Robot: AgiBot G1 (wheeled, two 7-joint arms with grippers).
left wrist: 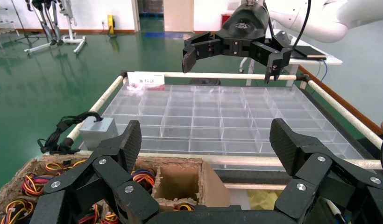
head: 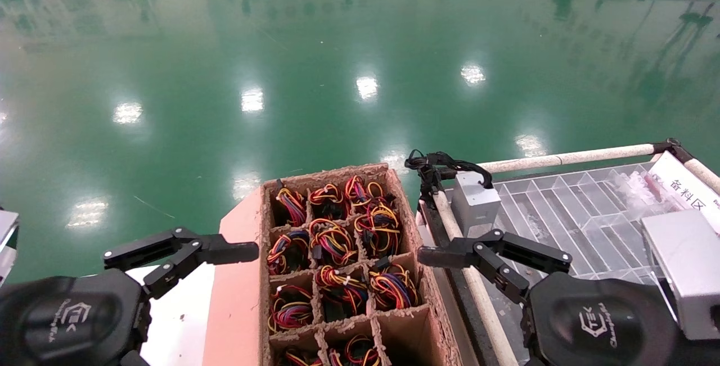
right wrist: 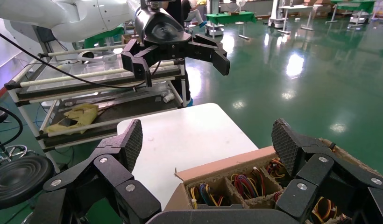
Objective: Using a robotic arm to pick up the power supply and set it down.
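Two end effectors are hanging with their fingers spread wide and nothing between them, so the job looks to be at its approach stage, before any grasp. The left end effector (head: 185,253) is poised above the white table (head: 180,310), just beside the pink-edged cardboard crate (head: 239,298). The right end effector (head: 489,253) is hovering over the gap between that crate and the clear divided tray (head: 579,220) on the white-railed cart (head: 562,159).

The power supplies (head: 332,242) are sitting upright in the crate's compartments, one to a cell, each showing mainly its looped bundle of red, yellow and orange wires; their metal bodies are mostly hidden down in the cells. The left wrist view shows one cell (left wrist: 173,182) at the crate's corner standing empty. A separate grey box (head: 475,200) with a black cable bundle (head: 436,166) is resting at the near corner of the tray, apart from the crate.

Which arm is meant to pick cannot be told, as both are equally near. As a judgement, the next move is calling for one end effector to swing over a filled cell, line its fingers with the cell walls, and descend straight. The tight dividers and springy wire loops are likely the main snagging risk.
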